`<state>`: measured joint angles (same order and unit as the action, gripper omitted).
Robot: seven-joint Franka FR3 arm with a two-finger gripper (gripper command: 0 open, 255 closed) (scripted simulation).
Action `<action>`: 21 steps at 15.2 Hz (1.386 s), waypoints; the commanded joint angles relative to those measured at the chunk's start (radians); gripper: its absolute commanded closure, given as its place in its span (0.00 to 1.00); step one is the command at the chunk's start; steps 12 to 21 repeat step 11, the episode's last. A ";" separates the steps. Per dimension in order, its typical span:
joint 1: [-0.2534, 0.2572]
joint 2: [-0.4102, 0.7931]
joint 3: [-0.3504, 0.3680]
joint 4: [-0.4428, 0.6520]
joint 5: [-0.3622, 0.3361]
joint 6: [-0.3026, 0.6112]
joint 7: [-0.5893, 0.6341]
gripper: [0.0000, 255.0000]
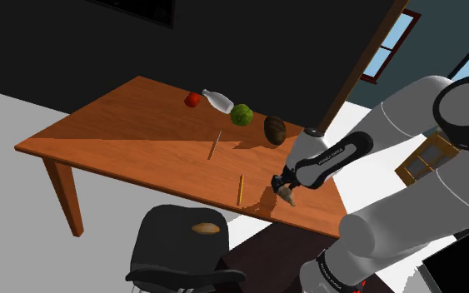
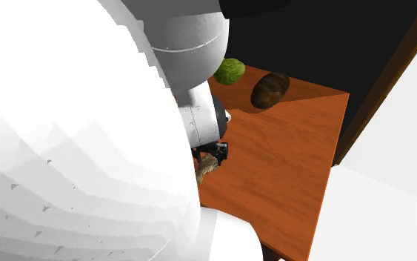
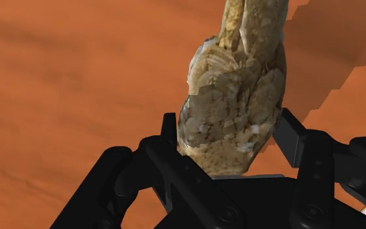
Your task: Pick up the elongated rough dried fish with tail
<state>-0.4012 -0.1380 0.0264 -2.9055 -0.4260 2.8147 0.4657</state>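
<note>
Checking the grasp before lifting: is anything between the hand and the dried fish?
Nothing visible does. The dried fish sits between the two fingers of the hand, which clasp its sides over the wooden table. The nearest thing, a thin yellow stick, lies apart.

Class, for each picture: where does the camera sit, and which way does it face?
Shoulder: beside the arm, looking down over the table; arm at lower right.
Second exterior: close behind the arm, looking past it onto the table; arm at left.
Wrist: on the gripper, looking along it at the fish; black fingers show.
Shared: both exterior views show the green ball.
</note>
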 commanded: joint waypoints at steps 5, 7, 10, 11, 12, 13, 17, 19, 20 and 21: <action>0.049 -0.125 -0.023 -0.004 0.104 -0.118 -0.087 1.00; 0.061 -0.163 -0.029 -0.001 0.125 -0.158 -0.105 1.00; 0.072 -0.202 -0.035 0.004 0.144 -0.202 -0.122 1.00; 0.072 -0.202 -0.035 0.004 0.144 -0.202 -0.122 1.00; 0.072 -0.202 -0.035 0.004 0.144 -0.202 -0.122 1.00; 0.072 -0.202 -0.035 0.004 0.144 -0.202 -0.122 1.00; 0.072 -0.202 -0.035 0.004 0.144 -0.202 -0.122 1.00; 0.072 -0.202 -0.035 0.004 0.144 -0.202 -0.122 1.00; 0.072 -0.202 -0.035 0.004 0.144 -0.202 -0.122 1.00; 0.072 -0.202 -0.035 0.004 0.144 -0.202 -0.122 1.00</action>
